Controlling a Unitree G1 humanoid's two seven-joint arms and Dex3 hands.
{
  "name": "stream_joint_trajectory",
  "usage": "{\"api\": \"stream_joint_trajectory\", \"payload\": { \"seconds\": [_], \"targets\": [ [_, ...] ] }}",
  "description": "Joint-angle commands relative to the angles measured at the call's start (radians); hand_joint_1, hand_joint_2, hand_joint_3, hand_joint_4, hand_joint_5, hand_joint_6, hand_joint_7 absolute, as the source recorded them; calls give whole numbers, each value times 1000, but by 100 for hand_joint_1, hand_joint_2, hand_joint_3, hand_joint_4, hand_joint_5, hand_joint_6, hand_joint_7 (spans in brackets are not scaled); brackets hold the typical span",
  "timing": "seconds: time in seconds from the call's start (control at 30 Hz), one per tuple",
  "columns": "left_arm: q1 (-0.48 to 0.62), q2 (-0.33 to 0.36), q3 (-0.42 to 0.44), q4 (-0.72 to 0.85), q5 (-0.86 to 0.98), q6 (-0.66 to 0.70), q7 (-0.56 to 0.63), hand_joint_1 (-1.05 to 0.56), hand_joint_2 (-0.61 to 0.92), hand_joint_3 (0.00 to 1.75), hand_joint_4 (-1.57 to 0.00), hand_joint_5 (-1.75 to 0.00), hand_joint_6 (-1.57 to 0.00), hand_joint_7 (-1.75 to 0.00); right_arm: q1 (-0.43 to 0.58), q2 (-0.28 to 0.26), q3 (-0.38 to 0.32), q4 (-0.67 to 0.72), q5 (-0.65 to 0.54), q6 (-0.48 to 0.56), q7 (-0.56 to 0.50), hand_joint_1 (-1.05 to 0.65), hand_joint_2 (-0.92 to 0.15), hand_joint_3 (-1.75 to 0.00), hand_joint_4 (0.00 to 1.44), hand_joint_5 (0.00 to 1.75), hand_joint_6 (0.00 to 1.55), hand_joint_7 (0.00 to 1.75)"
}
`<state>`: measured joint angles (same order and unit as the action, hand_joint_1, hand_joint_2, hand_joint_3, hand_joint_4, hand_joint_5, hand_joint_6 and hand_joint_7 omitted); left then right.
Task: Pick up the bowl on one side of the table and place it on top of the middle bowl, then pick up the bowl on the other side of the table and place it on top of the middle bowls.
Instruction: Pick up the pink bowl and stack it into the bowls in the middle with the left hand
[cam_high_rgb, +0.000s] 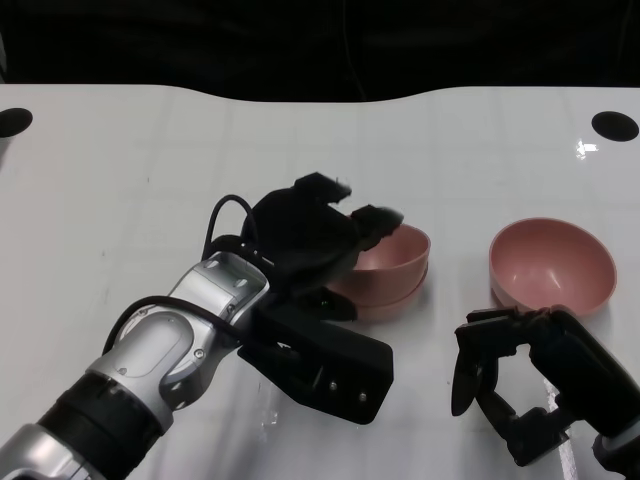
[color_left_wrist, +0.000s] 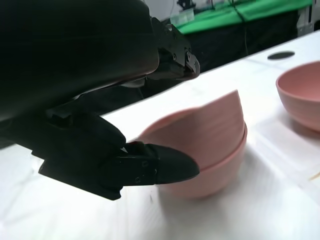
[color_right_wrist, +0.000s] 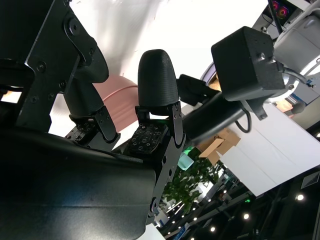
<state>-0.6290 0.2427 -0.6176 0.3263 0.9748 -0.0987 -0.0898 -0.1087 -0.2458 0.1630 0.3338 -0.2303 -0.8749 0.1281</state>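
Two pink bowls sit stacked mid-table; the upper bowl (cam_high_rgb: 395, 252) lies tilted in the lower bowl (cam_high_rgb: 385, 300). My left hand (cam_high_rgb: 305, 235) reaches over the stack's near-left rim. In the left wrist view the tilted upper bowl (color_left_wrist: 210, 130) looks blurred. The thumb (color_left_wrist: 165, 167) lies against the lower bowl (color_left_wrist: 215, 172), while the upper fingers (color_left_wrist: 175, 60) stand clear above the rim. A third pink bowl (cam_high_rgb: 550, 265) stands alone to the right, also seen as the bowl (color_left_wrist: 302, 95) in that wrist view. My right hand (cam_high_rgb: 520, 375) hovers just in front of it, fingers closed and empty. The right wrist view shows those fingers (color_right_wrist: 157, 75) before a pink bowl (color_right_wrist: 117, 90).
The white table (cam_high_rgb: 150, 170) has a round black hole (cam_high_rgb: 615, 125) at the far right and another hole (cam_high_rgb: 12, 122) at the far left. Its back edge meets a dark background. My left forearm (cam_high_rgb: 170, 350) crosses the lower left.
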Motion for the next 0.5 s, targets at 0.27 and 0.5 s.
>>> {"api": "stream_joint_trajectory", "payload": {
  "seconds": [0.27,0.5],
  "targets": [
    [146,91,132,-218,-103,-15,9,-81,92,56,0,-13,-10,-1,3,-6,-15,-2,13,13,-2,32,-3,-171,99,175,98,129],
    [270,163,210,-348,-159,-60,16,-81,92,61,0,-16,-9,-1,6,-6,-14,-4,2,14,-9,35,-3,-171,100,175,98,128]
  ]
}}
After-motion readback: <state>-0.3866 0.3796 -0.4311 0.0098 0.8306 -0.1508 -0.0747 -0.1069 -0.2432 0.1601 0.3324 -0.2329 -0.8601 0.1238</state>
